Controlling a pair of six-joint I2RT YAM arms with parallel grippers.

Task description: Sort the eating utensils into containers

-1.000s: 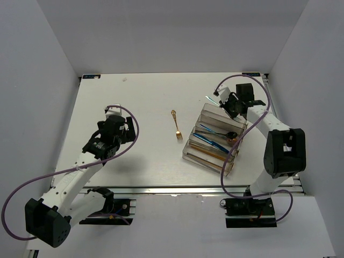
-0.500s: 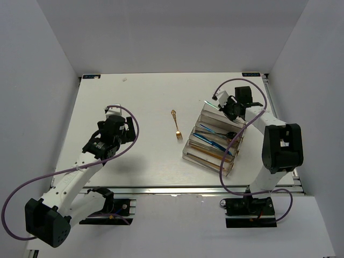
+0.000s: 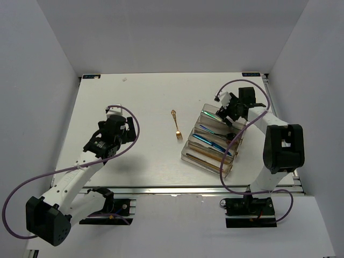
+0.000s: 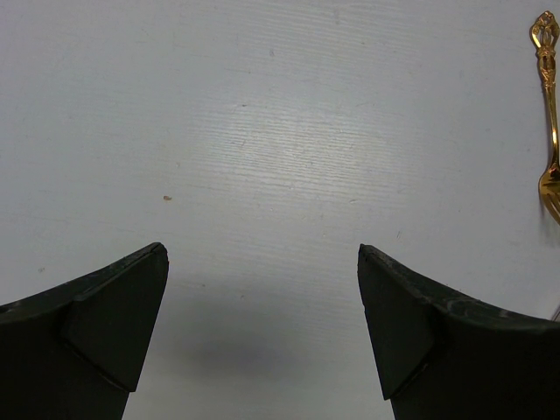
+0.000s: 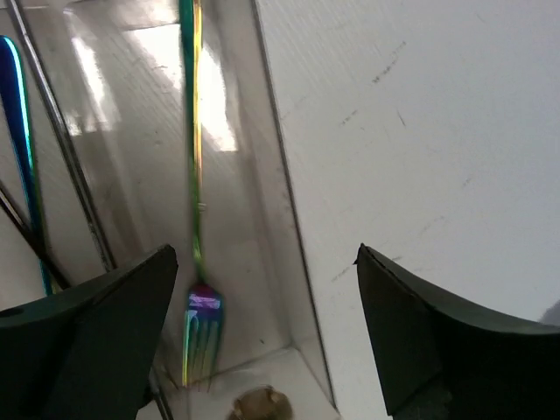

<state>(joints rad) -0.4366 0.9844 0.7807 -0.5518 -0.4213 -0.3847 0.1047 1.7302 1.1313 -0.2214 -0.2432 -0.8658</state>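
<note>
Status: mostly sorted. Clear organizer tray (image 3: 186,155) sits at 3 o'clock of tabletop (image 3: 134,97) centre, long compartments running roughly 10-to-4. Iridescent fork (image 5: 194,157) lies flat in the outermost compartment at the 12 o'clock side, tines toward the wrist camera, not touching either finger. Blue knife (image 3: 210,142) is in a middle compartment. More slim pieces fill the compartments toward 6 o'clock, including something gold or wood-coloured in the nearest one, but they are too small to name from the top view. Right hand (image 5: 262,254) hangs over the 12 o'clock end of the tray, fingers spread wide, nothing between them. Left hand (image 4: 261,249) is also fully spread and empty, over bare tabletop at 9 o'clock of centre. One item is visibly left: gold fork (image 3: 176,124) lies loose on the tabletop at 9 o'clock of the tray, near it but apart, handle toward 12, tines toward 6. It shows at the 3 o'clock edge of the left wrist view. My read: that fork is the last pick. It sits between the two hands, closer to the tray side. No other stray utensils visible on the tabletop.
</note>
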